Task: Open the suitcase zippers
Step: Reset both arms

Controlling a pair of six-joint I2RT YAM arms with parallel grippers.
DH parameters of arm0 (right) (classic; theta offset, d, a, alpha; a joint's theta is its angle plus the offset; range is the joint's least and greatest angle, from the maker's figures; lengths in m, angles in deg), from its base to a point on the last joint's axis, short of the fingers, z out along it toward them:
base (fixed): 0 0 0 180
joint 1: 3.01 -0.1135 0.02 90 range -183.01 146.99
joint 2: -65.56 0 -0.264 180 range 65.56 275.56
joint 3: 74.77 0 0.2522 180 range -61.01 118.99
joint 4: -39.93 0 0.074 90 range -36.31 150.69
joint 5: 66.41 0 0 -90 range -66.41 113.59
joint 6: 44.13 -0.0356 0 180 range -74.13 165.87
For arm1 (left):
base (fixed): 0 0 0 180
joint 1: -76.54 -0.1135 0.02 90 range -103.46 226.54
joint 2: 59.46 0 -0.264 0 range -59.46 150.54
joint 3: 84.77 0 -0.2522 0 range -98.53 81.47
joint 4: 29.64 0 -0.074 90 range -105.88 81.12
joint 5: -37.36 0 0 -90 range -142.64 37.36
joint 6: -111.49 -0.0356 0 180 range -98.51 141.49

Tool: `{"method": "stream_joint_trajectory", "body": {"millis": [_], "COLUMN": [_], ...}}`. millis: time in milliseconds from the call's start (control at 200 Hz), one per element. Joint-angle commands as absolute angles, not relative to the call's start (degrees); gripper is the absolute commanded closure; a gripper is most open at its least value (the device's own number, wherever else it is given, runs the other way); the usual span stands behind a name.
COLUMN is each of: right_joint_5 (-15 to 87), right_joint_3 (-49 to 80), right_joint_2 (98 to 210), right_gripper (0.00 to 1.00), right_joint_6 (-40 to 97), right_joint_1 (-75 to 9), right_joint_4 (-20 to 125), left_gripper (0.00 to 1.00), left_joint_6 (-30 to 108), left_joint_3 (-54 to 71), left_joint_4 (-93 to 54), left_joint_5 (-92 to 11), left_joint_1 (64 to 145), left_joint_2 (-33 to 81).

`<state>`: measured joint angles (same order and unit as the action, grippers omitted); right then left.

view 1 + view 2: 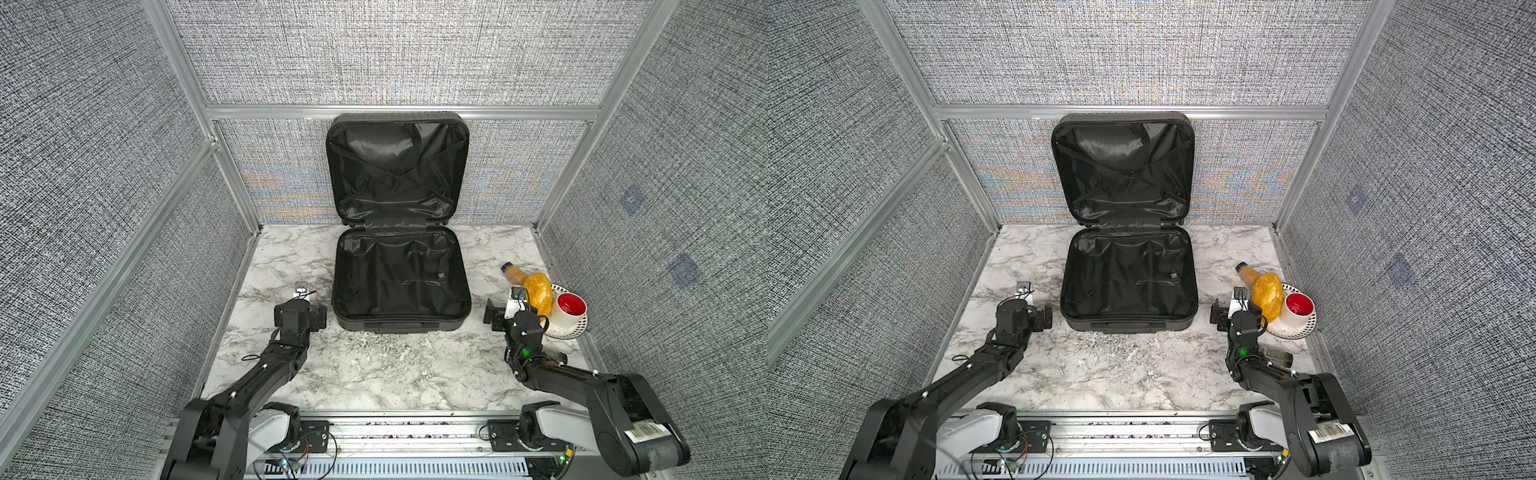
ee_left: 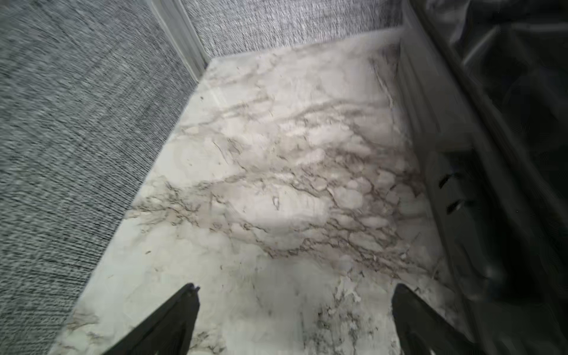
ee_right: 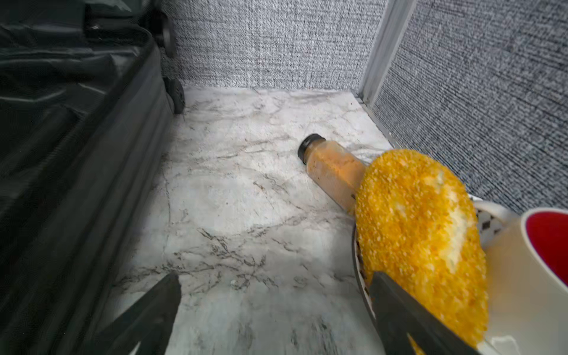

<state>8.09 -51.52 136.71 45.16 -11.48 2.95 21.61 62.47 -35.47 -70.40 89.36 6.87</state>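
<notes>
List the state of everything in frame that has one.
suitcase: open, lid propped against back wall, empty
left hand: open, empty
right hand: open, empty
orange bottle: capped, lying on its side
cup: upright on plate
yellow object: resting on plate edge
clear jar: lying on its side

Glossy black fabric lining [image 1: 399, 270], polished marble-look tabletop [image 1: 374, 374], coarse woven grey walls [image 1: 83, 166].

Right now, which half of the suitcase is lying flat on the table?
The suitcase half nearer the robot lies flat on the table, lining facing up; the other half stands upright at the back wall.
</notes>
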Motion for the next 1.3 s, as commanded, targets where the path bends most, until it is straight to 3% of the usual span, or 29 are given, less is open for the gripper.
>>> {"method": "stream_joint_trajectory", "body": {"millis": [0, 100, 200, 310, 385, 455, 555, 1296], "right_joint_5": [14.4, 16.9, 18.2, 19.4, 20.9, 21.2, 22.4, 24.0], "right_joint_3": [-52.0, -50.9, -52.2, -53.6, -47.5, -50.5, -47.7, -52.3], "right_joint_2": [138.9, 141.6, 145.9, 154.7, 152.0, 154.1, 152.6, 152.3], "right_gripper": [0.02, 0.02, 0.02, 0.02, 0.02, 0.02, 0.02, 0.02], "right_joint_6": [47.3, 49.3, 48.6, 46.2, 45.7, 45.9, 46.9, 48.0], "right_joint_1": [-9.9, -8.8, -6.8, -4.2, -3.3, -3.5, -3.6, -4.1], "right_joint_4": [-10.0, -12.5, -19.4, -31.7, -15.1, -24.7, -17.0, -25.2], "left_gripper": [0.01, 0.01, 0.00, 0.00, 0.01, 0.01, 0.01, 0.01], "left_joint_6": [15.8, 16.0, 18.6, 20.2, 20.2, 20.0, 19.8, 19.8], "left_joint_3": [62.5, 61.4, 59.8, 55.5, 55.9, 56.0, 56.1, 56.3], "left_joint_4": [-53.2, -59.4, -66.0, -55.3, -55.9, -56.1, -55.8, -56.1], "left_joint_5": [-64.5, -58.5, -58.9, -57.5, -57.4, -57.4, -57.3, -57.2], "left_joint_1": [87.7, 85.1, 83.7, 81.2, 81.1, 81.1, 81.1, 81.0], "left_joint_2": [11.4, 18.9, 27.6, 26.2, 26.2, 26.1, 25.9, 25.6]}}
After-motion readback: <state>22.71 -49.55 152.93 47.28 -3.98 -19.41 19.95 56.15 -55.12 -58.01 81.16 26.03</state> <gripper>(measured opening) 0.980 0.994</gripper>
